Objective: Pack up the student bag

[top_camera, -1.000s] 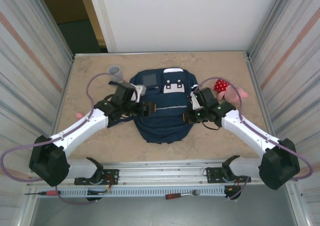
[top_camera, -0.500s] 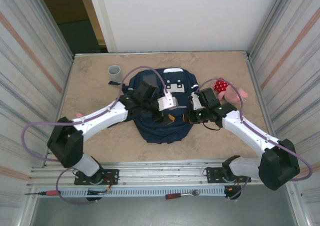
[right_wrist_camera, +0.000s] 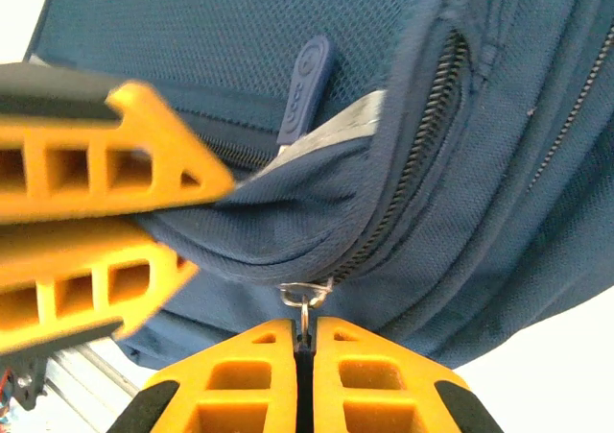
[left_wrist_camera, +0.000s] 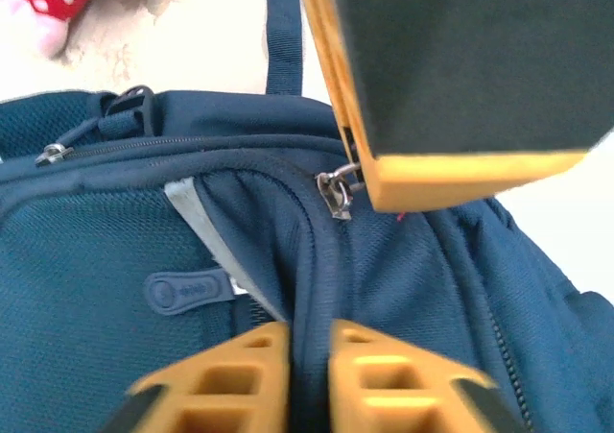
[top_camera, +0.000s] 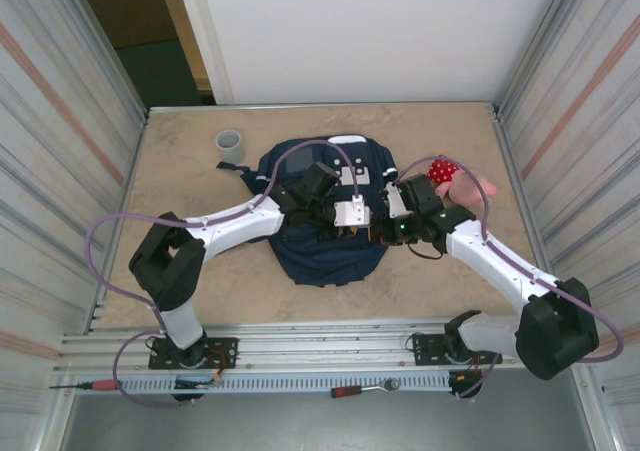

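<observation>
The student bag (top_camera: 300,256), navy blue with white patches near its top, lies flat mid-table. My left gripper (top_camera: 345,233) reaches across it from the left. In the left wrist view this gripper (left_wrist_camera: 309,342) is shut, pinching a raised fold of the bag's fabric (left_wrist_camera: 317,289) beside a grey reflective stripe (left_wrist_camera: 206,231). My right gripper (top_camera: 378,233) meets it from the right. In the right wrist view this gripper (right_wrist_camera: 304,342) is shut on the metal zipper pull (right_wrist_camera: 305,303), with the left gripper's fingers (right_wrist_camera: 115,164) holding the fold just beyond.
A grey cup (top_camera: 230,143) stands at the back left of the table. A pink plush toy in a red dotted dress (top_camera: 452,177) lies right of the bag. Ribbed metal walls (top_camera: 60,151) close both sides. A screwdriver (top_camera: 85,383) lies on the front rail.
The left arm swung from the bag's left side across to its middle, beside the right gripper, and its jaws closed on a fold of fabric. The right gripper has kept its hold on the zipper pull.
</observation>
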Controlling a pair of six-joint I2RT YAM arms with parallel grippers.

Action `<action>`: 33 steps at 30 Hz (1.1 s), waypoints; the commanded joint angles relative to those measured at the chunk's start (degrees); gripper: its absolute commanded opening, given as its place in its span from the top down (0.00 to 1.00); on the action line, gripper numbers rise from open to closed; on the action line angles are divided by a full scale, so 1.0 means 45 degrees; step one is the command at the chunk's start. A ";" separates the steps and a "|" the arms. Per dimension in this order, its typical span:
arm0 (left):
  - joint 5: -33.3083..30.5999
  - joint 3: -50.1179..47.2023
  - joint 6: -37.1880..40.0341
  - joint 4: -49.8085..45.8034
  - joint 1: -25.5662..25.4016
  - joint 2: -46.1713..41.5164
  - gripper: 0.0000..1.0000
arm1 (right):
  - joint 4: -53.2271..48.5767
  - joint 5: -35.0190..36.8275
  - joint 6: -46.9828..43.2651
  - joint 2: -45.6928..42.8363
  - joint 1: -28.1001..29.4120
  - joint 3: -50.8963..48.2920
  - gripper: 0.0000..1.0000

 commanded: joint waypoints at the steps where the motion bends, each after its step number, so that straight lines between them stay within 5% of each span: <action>1: -0.0540 -0.0649 0.0582 -0.0313 0.0079 -0.0549 1.00 | -0.0038 -0.0184 -0.0210 -0.0321 -0.0646 -0.0118 1.00; 9: -0.0192 -0.2132 0.1105 -0.0401 0.0352 -0.2034 1.00 | 0.0003 0.0460 -0.0697 0.0670 -0.2669 0.0061 1.00; 23: 0.2741 -0.2187 0.2527 -0.1398 0.0338 -0.2555 1.00 | 0.1067 -0.0270 -0.1683 0.2827 -0.3340 0.1889 1.00; 33: 0.3565 -0.1354 0.3475 -0.1954 0.0084 -0.1639 1.00 | 0.3197 0.0229 0.1484 0.2843 -0.3405 0.0869 1.00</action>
